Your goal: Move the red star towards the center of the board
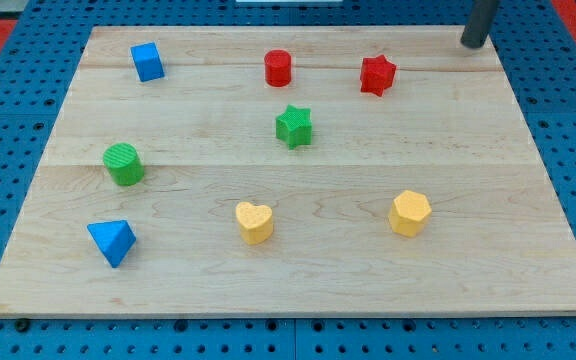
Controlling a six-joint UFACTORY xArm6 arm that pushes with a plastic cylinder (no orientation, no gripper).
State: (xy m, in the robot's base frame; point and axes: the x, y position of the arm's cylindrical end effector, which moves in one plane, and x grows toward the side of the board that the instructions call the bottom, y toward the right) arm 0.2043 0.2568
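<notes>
The red star (377, 75) lies near the view's top, right of the middle of the wooden board (298, 290). My tip (472, 44) stands at the board's top right edge, to the right of and slightly above the red star, well apart from it. A red cylinder (278, 67) lies to the star's left. A green star (293, 126) lies below and to the left of the red star, near the board's middle.
A blue cube (148, 61) sits at the top left. A green cylinder (123, 164) and a blue triangular block (112, 241) are on the left. A yellow heart (254, 222) and a yellow hexagon (409, 212) lie toward the bottom.
</notes>
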